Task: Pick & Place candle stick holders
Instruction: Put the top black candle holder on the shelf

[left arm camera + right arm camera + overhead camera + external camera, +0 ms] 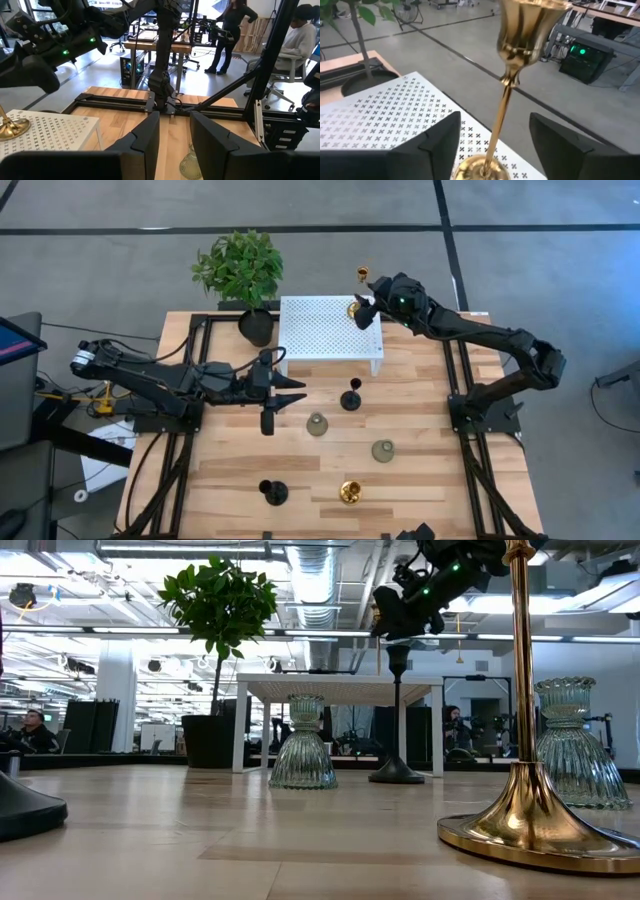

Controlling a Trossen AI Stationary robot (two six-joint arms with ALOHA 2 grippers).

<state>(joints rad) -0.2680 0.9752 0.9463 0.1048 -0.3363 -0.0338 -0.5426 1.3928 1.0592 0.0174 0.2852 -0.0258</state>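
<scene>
- My right gripper [490,145] hangs over the far right corner of the white perforated stand [320,320], fingers spread wide, with the gold holder [512,65] standing between them and touched by neither.
- That holder stands upright on the stand, its round base on the perforated top near the corner and its long axis vertical. The stem runs straight up through the gap between my fingers, so I judge that any pull-back must go straight away from the stem, not sideways across it.
- My left gripper [288,392] hovers over the middle of the table, just in front of the stand, fingers narrowly parted and holding nothing that I can see.
- Five more holders stand on the wood: a black one [351,396] just right of my left fingertips, a grey-green one [317,424] just nearer than them, a second grey-green one [383,450], then a black one [272,492] and a gold one [349,492] near the front edge.
- The left arm is nearer all five; I judge the black one beside its tips is the easiest to reach.
- Hard to tell: from my right wrist the gold base is cut off at the frame's edge, so I cannot see how close it sits to the stand's rim.
- The plant [240,268] stands at the stand's far left corner, well clear.
</scene>
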